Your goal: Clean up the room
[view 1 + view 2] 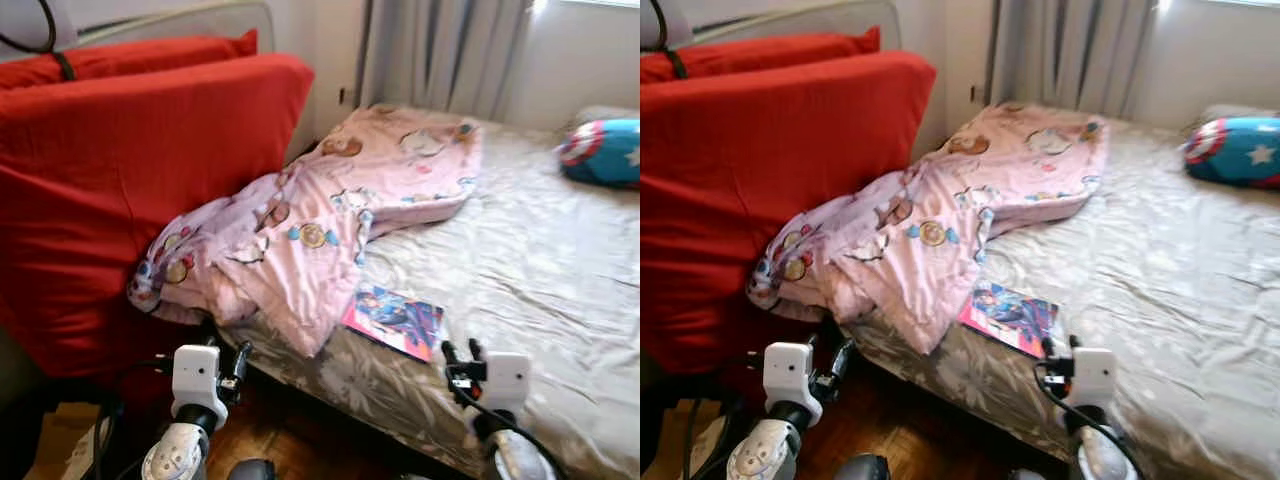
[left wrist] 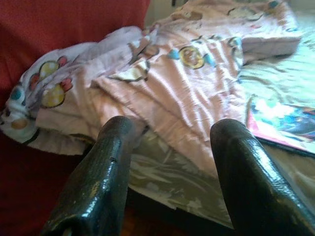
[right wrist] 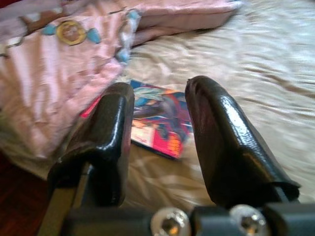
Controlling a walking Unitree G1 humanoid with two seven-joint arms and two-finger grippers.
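Your right hand (image 3: 157, 132) hangs at the frame's lower right, fingers apart and empty, above the bed's near edge. Your left hand (image 2: 170, 167) sits lower left, fingers also spread. Just past the right hand lies a comic book (image 1: 395, 320), flat on the grey sheet (image 1: 540, 270), cover bright pink and blue, long axis running toward lower right. A crumpled pink blanket (image 1: 310, 230) touches its upper left corner, beside a red cushion (image 1: 120, 180).
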